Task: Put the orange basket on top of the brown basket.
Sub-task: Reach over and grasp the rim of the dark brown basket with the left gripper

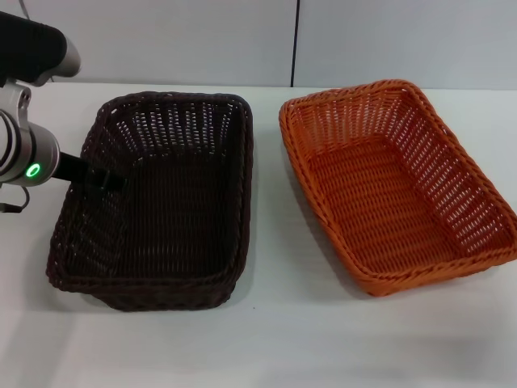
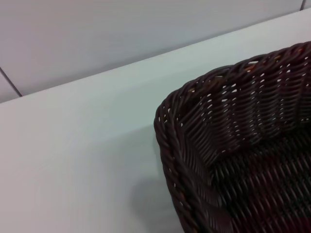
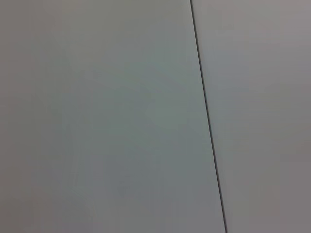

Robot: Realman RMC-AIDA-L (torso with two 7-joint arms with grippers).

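On the white worktop [image 1: 266, 347] below a pale wall, I see the orange basket [image 1: 396, 186] right of the brown basket [image 1: 157, 202], long axes running upframe, while my left claw [image 1: 101, 178], grip unreadable, sits at the brown one's left rim.

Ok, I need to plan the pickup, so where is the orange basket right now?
In the head view the orange basket sits on the white table on the robot's right, beside but apart from the brown basket.
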